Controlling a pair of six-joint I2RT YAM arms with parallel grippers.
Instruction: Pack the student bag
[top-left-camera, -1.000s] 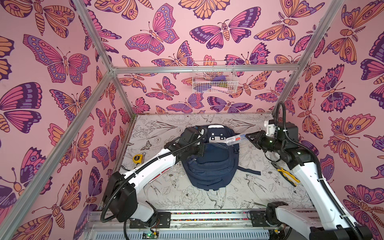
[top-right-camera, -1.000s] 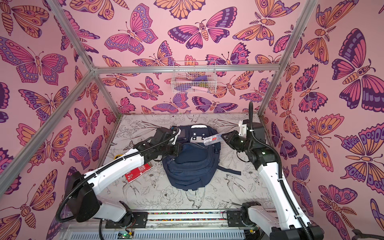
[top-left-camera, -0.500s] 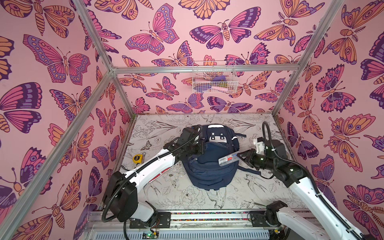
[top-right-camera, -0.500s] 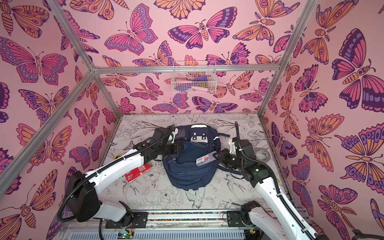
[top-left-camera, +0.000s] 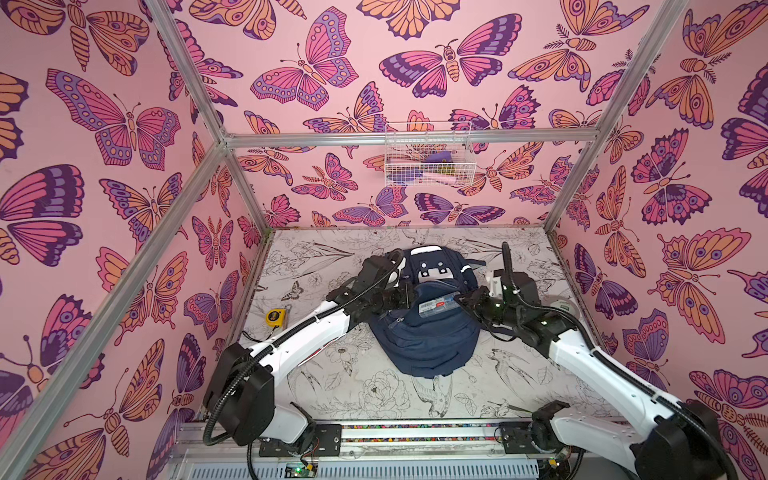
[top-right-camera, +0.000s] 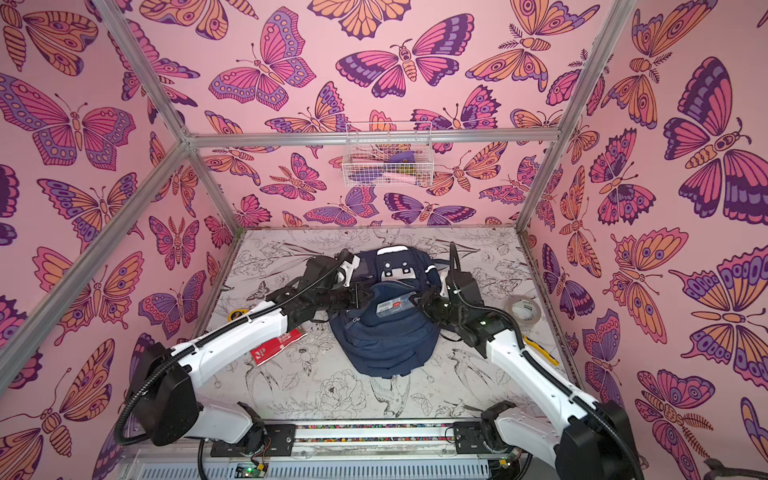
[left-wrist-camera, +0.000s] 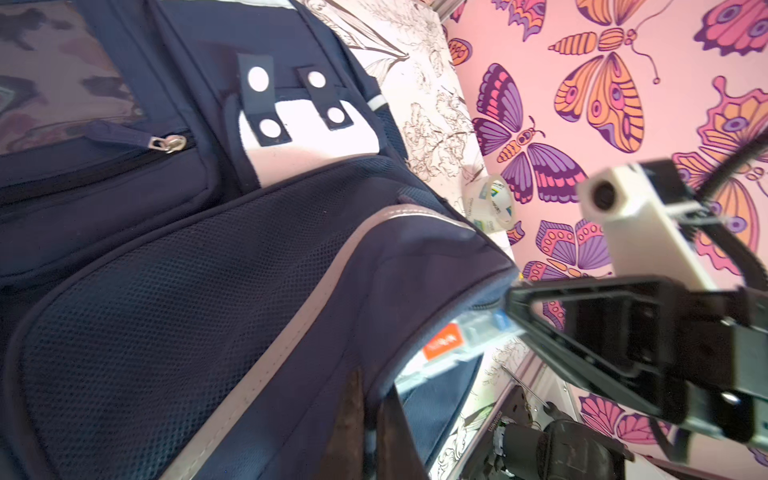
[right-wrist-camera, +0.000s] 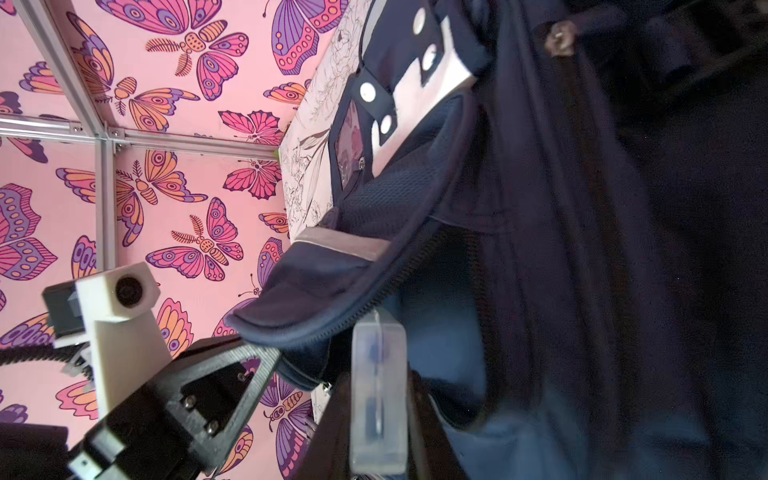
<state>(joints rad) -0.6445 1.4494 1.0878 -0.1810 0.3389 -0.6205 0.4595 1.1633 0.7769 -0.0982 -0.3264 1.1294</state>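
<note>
**Clear case at the mouth of the student bag, not yet dropped in**

The student bag (top-left-camera: 428, 345) lay flat mid-table with its front compartment unzipped. Your left gripper (top-left-camera: 409, 296) was pinched tight on the edge of the compartment's flap, lifting it open. Your right gripper (top-left-camera: 461, 300) was clamped on the clear case (top-left-camera: 436, 306), whose far end sat just inside the opening. By my reading you were partway through. The case needed pushing deeper and releasing. The tape measure (top-left-camera: 277, 316), red packet (top-right-camera: 277, 345), tape roll (top-right-camera: 524, 309) and yellow-handled tool (top-right-camera: 540, 349) lay loose on the table around the bag and may have been meant for it too. The zip was left to close.
</note>
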